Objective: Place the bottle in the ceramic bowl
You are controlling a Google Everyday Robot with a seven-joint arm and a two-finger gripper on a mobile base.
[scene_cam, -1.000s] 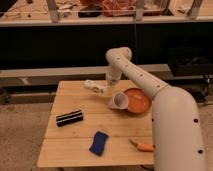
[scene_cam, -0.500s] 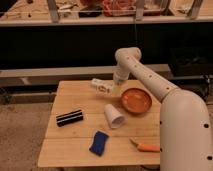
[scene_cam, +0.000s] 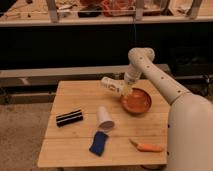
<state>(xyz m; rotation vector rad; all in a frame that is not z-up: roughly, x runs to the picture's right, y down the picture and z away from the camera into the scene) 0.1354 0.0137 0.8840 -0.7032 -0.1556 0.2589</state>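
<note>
Claw (scene_cam: 124, 90) grips the bottle (scene_cam: 111, 85) beside the ceramic bowl (scene_cam: 143, 110).

The table (scene_cam: 75, 95) is showing pale, matt wood with plank seams. The ceramic bowl (scene_cam: 136, 101) is gleaming faintly, its orange-red glaze looking smooth. The gripper (scene_cam: 124, 89), sitting at the bowl's ten o'clock, is just beside the bottle (scene_cam: 111, 85), which is looking like smooth whitish plastic. The arm (scene_cam: 155, 75) is wearing a smooth off-white shell with a soft sheen. At the bowl's seven o'clock the white cup (scene_cam: 105, 118) is looking smooth and matt, and the blue pad (scene_cam: 98, 143) is looking soft and dull.
</note>
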